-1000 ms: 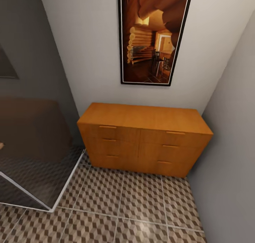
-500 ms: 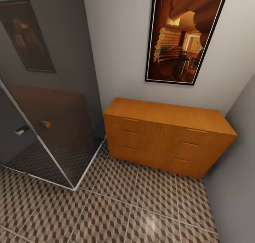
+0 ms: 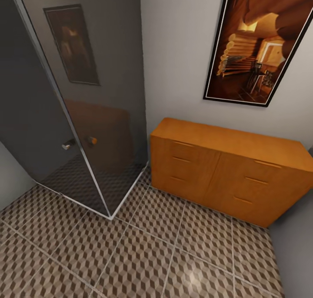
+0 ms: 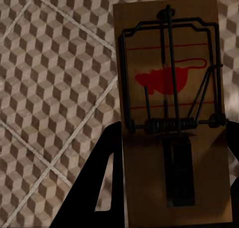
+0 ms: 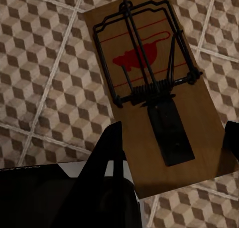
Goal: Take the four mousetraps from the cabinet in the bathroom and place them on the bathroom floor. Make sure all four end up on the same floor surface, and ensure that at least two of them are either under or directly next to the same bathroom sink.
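A tan mousetrap with a dark spring bar and a red mouse mark lies between the fingers of my left gripper, which is shut on it above the cube-patterned bathroom floor. My right gripper is shut on a second mousetrap, also over the tiled floor. In the head view the orange-brown cabinet stands against the far wall at right, all its drawers closed. The sink is out of view.
A dark glass shower enclosure with a metal handle fills the left, its corner reaching the floor beside the cabinet. A framed picture hangs above the cabinet. A grey wall closes the right side.
The head camera has turned left: the cabinet and picture sit further right in the picture and more of the shower glass shows. Nothing in the room itself has moved.
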Available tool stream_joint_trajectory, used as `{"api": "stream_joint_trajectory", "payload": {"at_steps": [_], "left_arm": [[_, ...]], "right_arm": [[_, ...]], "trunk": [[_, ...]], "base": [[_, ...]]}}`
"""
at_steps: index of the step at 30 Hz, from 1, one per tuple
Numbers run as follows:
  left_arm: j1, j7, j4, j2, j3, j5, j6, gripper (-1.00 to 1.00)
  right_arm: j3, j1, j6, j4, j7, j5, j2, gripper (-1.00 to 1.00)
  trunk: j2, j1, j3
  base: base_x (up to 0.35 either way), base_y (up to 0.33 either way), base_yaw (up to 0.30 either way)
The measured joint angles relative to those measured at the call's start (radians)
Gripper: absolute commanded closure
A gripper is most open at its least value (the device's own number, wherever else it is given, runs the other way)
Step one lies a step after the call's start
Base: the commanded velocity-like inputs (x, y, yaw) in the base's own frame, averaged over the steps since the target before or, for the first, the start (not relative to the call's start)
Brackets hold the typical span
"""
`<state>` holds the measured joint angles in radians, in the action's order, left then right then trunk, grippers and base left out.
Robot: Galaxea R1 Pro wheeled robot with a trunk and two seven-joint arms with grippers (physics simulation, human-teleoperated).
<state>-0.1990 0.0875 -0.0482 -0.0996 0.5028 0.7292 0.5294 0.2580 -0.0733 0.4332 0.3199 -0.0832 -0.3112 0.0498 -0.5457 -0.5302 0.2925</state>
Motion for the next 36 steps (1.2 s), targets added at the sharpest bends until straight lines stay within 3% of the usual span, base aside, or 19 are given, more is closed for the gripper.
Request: {"api": "stream_joint_trajectory", "payload": {"at_steps": [36], "left_arm": [[0.0, 0.0, 0.0, 0.003, 0.001, 0.0, -0.002, 1.0]], "right_arm": [[0.002, 0.0, 0.0, -0.003, 0.0, 0.0, -0.004, 1.0]], "trunk": [[0.0, 0.0, 0.0]], "base": [[0.0, 0.0, 0.285]]}}
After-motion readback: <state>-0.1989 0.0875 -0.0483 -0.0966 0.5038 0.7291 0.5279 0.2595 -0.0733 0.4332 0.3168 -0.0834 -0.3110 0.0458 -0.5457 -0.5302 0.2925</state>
